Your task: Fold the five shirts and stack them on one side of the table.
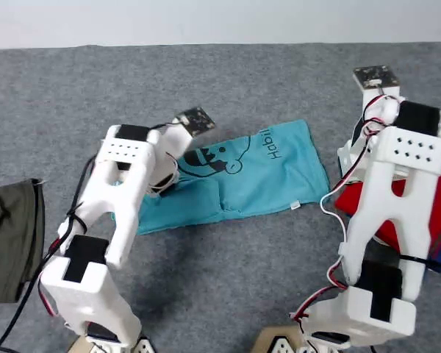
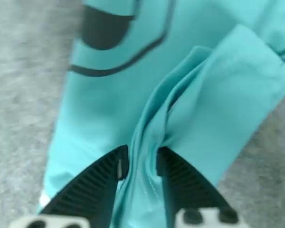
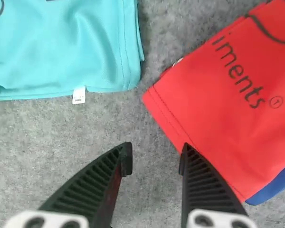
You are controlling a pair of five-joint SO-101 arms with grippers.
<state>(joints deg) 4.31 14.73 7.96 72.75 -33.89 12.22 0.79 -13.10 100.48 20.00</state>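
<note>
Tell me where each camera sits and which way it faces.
High view: fixed overhead, looking down on both arms, teal shirt, red shirt.
Left wrist view: on that wrist, facing the left end effector opening over the teal shirt.
Right wrist view: on that wrist, facing the open right end effector over the table.
Shared: the teal shirt, everywhere.

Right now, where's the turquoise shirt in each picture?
High view: turquoise shirt lies mid-table, between the two arms.
Left wrist view: close up, a ridge of it between the left gripper's parted fingers.
Right wrist view: beyond the open right gripper, beside the red shirt.
Shared landmark: its small white tag, in the high and right wrist views.
</note>
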